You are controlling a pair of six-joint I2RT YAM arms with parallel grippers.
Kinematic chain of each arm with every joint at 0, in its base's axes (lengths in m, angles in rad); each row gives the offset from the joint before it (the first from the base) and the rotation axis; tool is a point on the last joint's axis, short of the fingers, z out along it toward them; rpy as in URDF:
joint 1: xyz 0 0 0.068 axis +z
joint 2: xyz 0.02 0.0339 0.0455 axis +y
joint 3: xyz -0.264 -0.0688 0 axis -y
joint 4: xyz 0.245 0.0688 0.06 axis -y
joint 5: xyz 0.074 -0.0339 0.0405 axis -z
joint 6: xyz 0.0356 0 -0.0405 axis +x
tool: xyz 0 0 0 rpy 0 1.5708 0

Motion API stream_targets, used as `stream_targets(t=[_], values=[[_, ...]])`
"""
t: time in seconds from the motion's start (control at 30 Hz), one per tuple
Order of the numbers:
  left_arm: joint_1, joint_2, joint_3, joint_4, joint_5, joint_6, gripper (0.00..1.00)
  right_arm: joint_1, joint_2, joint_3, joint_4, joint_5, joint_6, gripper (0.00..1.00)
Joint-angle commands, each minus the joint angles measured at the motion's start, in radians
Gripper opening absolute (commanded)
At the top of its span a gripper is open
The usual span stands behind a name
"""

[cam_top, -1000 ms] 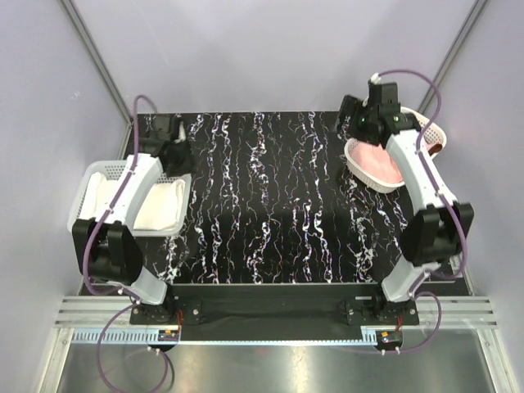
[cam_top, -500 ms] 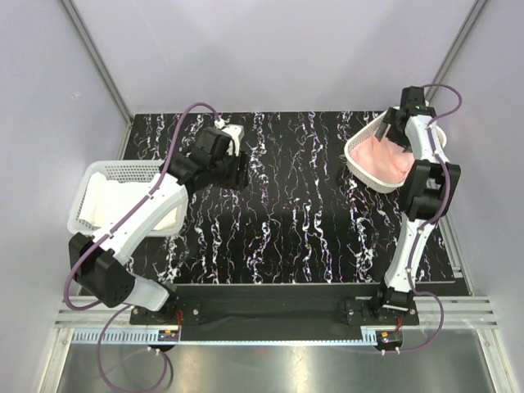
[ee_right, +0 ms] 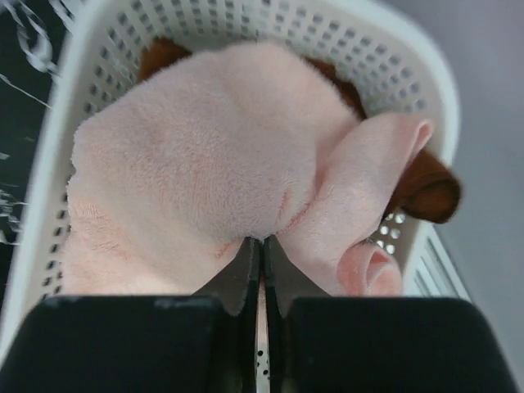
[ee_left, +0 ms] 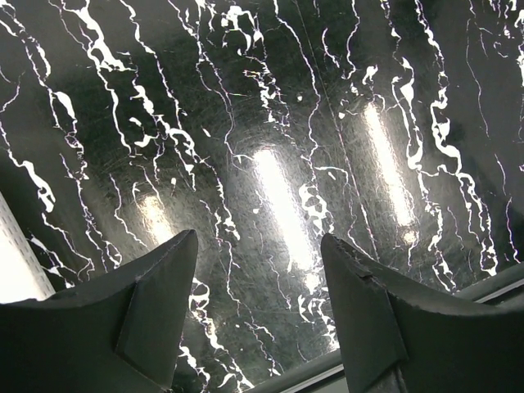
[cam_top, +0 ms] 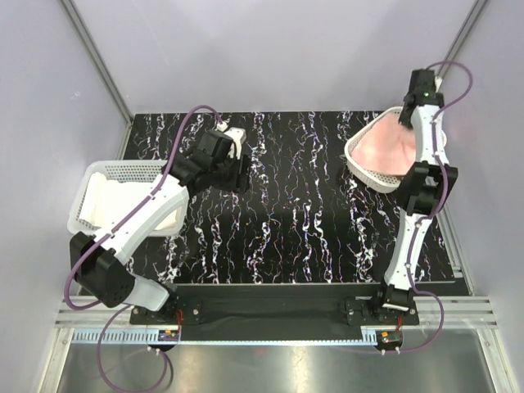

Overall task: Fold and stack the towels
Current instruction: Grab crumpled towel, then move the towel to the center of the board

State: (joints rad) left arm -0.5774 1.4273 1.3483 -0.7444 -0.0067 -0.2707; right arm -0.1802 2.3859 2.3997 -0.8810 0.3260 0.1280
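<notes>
Now the right gripper (ee_right: 262, 246) is pinched shut on the pink towel (ee_right: 205, 147) to lift it from the basket (ee_right: 409, 49), while the left gripper (ee_left: 258, 270) hangs open and empty.

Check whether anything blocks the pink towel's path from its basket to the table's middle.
Only the wall of the basket, which the pink towel must rise over. The table beyond looks bare; the left tool hovers open above its left-centre.
</notes>
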Motion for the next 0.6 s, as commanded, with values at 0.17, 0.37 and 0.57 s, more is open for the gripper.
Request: stream_targets(t=[0.17, 0.37, 0.57], values=[[-0.009, -0.076, 0.083, 0.017, -0.007, -0.005, 0.69, 0.019, -0.565, -0.112, 0.146, -0.387, 0.108, 0.00], [-0.006, -0.177, 0.074, 0.013, -0.116, -0.031, 0.73, 0.077, -0.943, -0.594, 0.433, -0.901, 0.338, 0.02], [0.028, -0.255, 0.000, -0.009, -0.170, -0.081, 0.75, 0.335, -1.074, -0.957, 0.352, -0.940, 0.308, 0.05]])
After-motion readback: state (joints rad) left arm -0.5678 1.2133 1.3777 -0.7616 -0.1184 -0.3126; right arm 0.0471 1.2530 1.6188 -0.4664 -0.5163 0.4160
